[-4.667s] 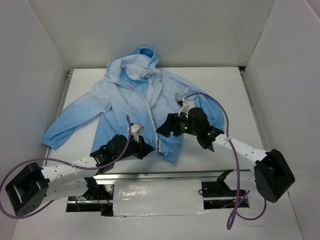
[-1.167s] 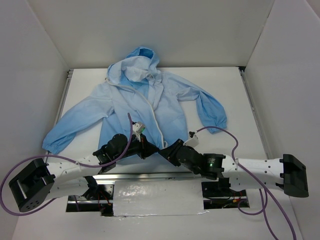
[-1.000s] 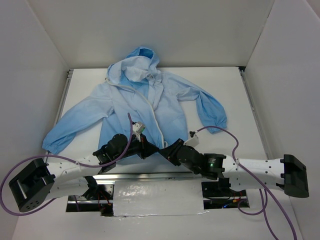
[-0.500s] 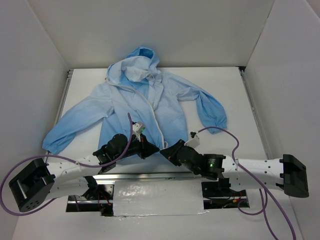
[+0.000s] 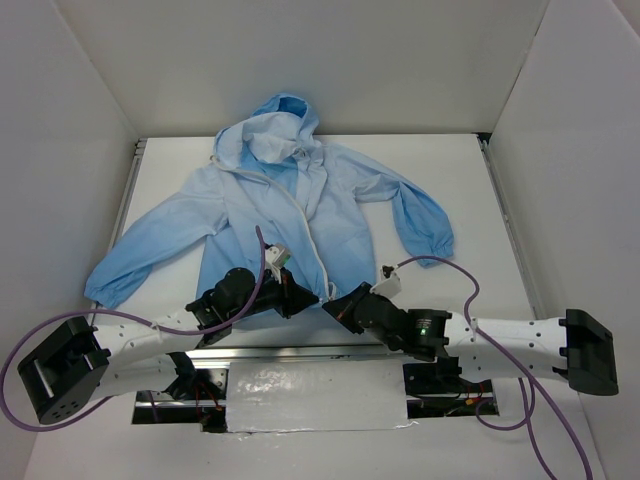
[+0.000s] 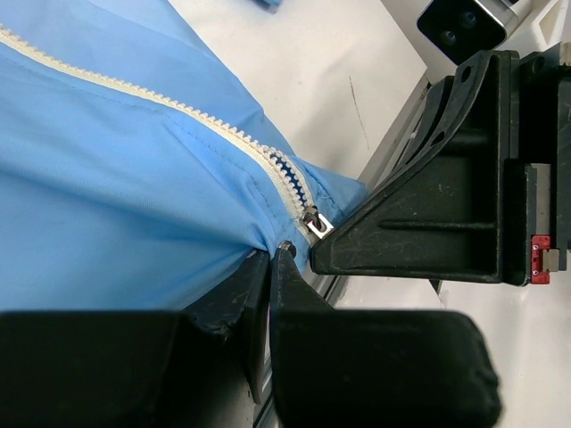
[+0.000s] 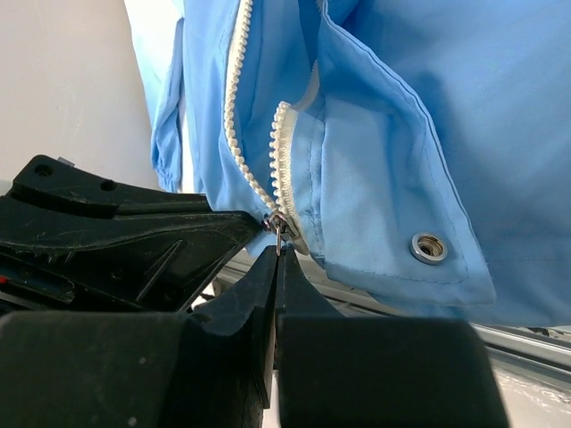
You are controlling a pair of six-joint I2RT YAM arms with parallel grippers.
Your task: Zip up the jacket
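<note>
The light-blue hooded jacket (image 5: 270, 205) lies flat on the table, hood at the far side, and its white zipper (image 5: 308, 225) runs down the middle to the near hem. My left gripper (image 5: 306, 298) is shut on the hem fabric (image 6: 178, 223) just left of the zipper's bottom end. The metal zipper slider (image 6: 314, 223) sits at that bottom end, with separated teeth (image 7: 234, 107) above it. My right gripper (image 5: 332, 304) comes in from the right and is shut on the slider's small pull tab (image 7: 280, 239). The two grippers (image 6: 270, 254) (image 7: 279, 252) nearly touch.
The jacket's sleeves spread left (image 5: 130, 255) and right (image 5: 420, 215). A metal eyelet (image 7: 429, 246) sits in the hem right of the zipper. The table's near edge and a metal rail (image 5: 300, 352) lie directly below both grippers. White walls enclose the table.
My right gripper's jaws have closed onto the zipper pull tab and the arm has shifted slightly nearer. The left gripper has kept its hold on the hem.
</note>
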